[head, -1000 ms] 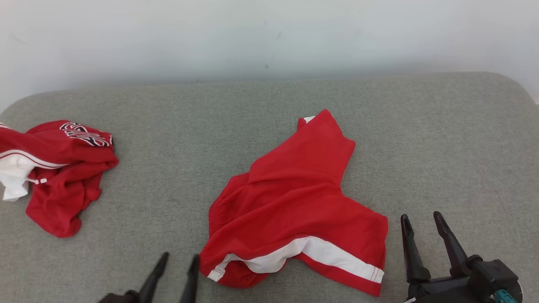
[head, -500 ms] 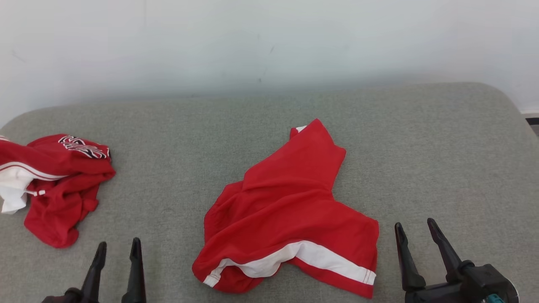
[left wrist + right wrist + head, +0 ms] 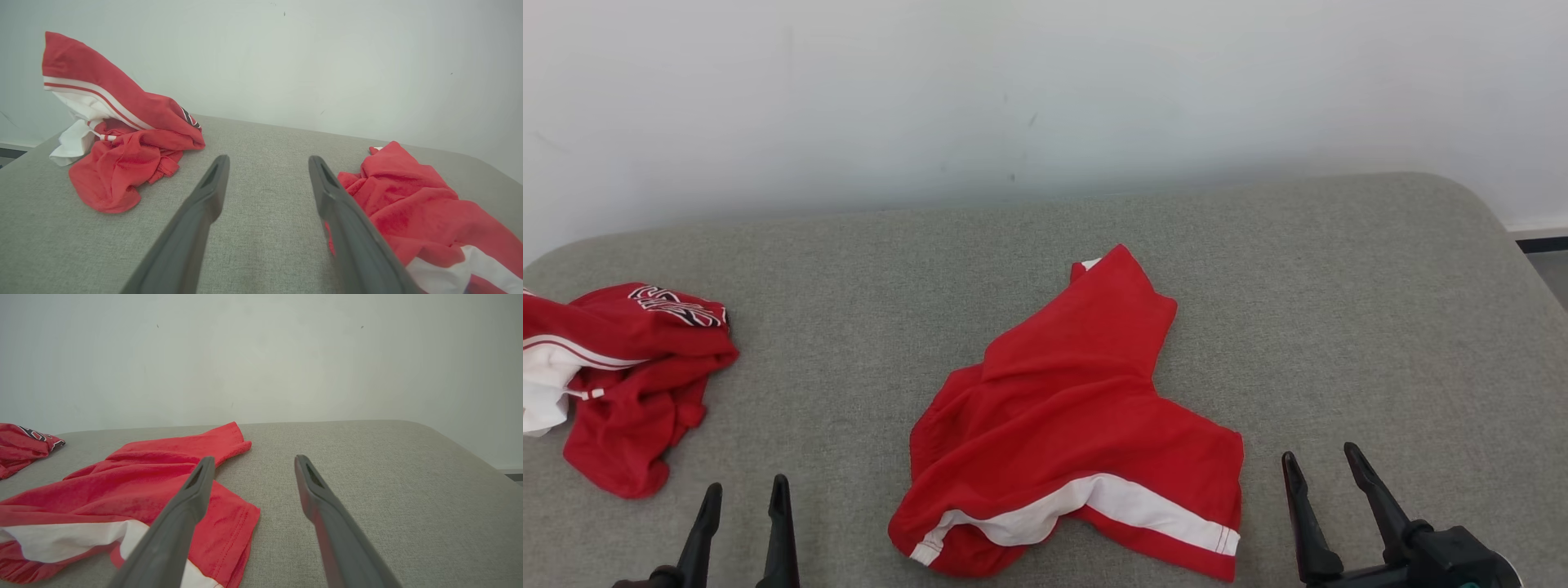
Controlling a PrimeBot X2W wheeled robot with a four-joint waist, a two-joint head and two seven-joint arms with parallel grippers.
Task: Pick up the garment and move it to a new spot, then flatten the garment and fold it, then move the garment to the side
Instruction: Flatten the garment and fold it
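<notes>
The garment is red with a white band along its near hem, and it lies rumpled in the middle of the grey cushion. My left gripper stands open over bare fabric to the left of the garment, apart from it. In the left wrist view, the left gripper is empty and the garment lies to the right of its fingers. My right gripper is open and empty just right of the garment's near right corner. The right wrist view shows the right gripper beside that corner of the garment.
A second red garment with white trim and dark lettering lies crumpled at the cushion's left end; it is also in the left wrist view. A pale wall runs behind the cushion. The cushion's rounded right edge drops to the floor.
My left gripper has moved left, away from the garment's near left hem. The whole picture has shifted down and a little left, so the camera moved. Both garments lie as before.
</notes>
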